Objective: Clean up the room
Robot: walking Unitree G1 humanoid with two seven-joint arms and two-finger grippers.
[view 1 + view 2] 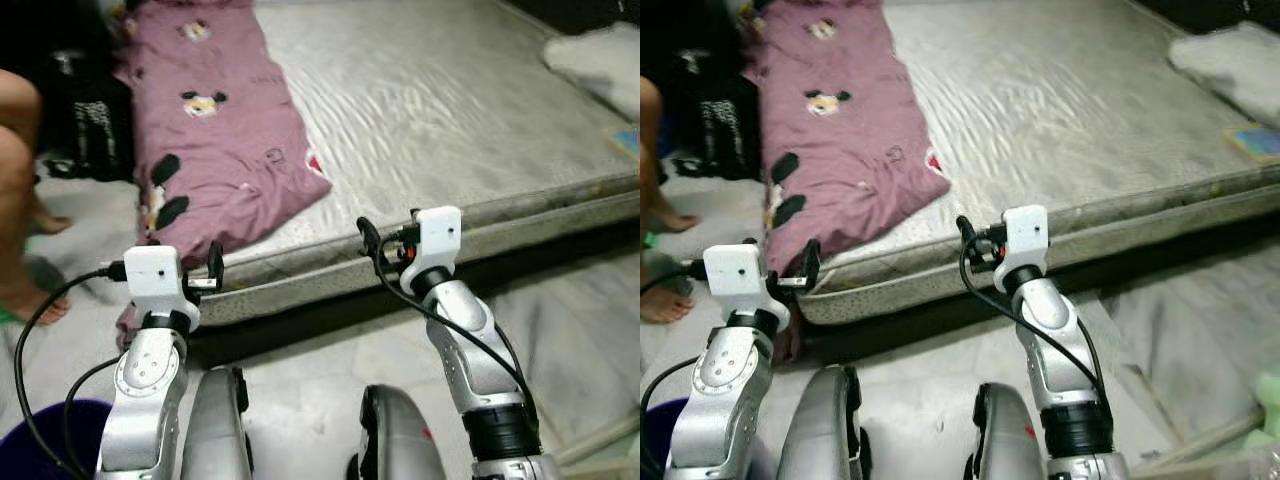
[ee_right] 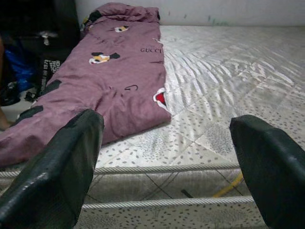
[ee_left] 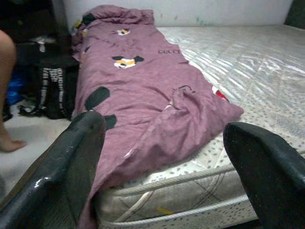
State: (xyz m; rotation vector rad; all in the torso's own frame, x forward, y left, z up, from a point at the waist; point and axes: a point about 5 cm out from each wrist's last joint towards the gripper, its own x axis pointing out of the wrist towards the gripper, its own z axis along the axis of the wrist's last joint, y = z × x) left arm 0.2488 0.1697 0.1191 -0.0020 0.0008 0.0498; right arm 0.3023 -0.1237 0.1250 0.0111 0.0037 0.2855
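Purple blanket sprawled along the mattress edge, both grippers poised in front of it, empty.

The mattress (image 1: 440, 110) lies bare, raised off the floor, and the purple blanket (image 1: 215, 130) runs down its left side, the near end rumpled and spilling over the mattress corner toward the floor. It looks soft, limp and light, likely to sag and drag rather than slide, so a pinch on the bunched fold at the near end of the mattress seems the best hold. A person's leg (image 1: 18, 190) stands left of the mattress, by a dark bag (image 1: 90, 125). The left gripper (image 3: 164, 164) and right gripper (image 2: 167, 157) hang just short of the mattress edge, jaws spread wide, holding nothing.
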